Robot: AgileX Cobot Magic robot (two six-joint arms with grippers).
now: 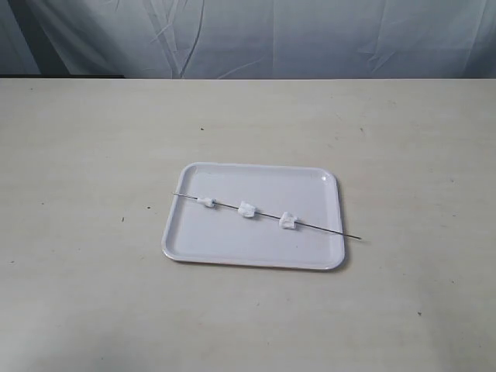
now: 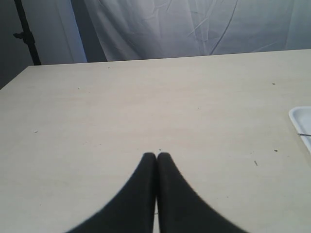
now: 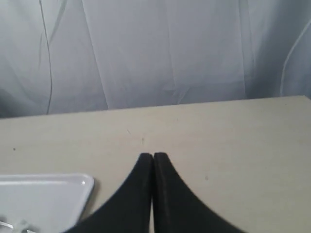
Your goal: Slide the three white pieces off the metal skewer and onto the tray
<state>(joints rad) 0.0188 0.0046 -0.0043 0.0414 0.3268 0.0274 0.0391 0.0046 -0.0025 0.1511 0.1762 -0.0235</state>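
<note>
Closest to the lens in each wrist view are my own black fingers. On my left gripper (image 2: 156,154) the two fingers (image 2: 138,194) are pressed together tip to tip, with only a hairline seam between them and nothing held. It hangs over the bare, pale table (image 2: 121,97). My right gripper (image 3: 153,155) looks the same: its tips meet along a thin line, empty, above the tabletop.

Outward from my left gripper, the table runs off to a corner of the tray (image 2: 302,121) at the edge of that view, well apart from my fingertips. One thin end of the metal skewer (image 2: 304,134) pokes over the rim there. From my right wrist I see a rounded corner of the tray beside the gripper. Something small and white lies on the tray at the picture's edge, too cut off for me to tell what it is.

The exterior view shows the tray lying flat near the middle of the table. The skewer lies slantwise across it. One end reaches just past the left rim, and the other sticks out beyond the right rim over the table. Threaded on the skewer, spaced apart and all above the tray's floor, are the left piece (image 1: 207,201), the middle piece (image 1: 247,209) and the right piece (image 1: 287,221), each a small white lump. A wrinkled pale cloth (image 1: 310,39) hangs behind the table.
</note>
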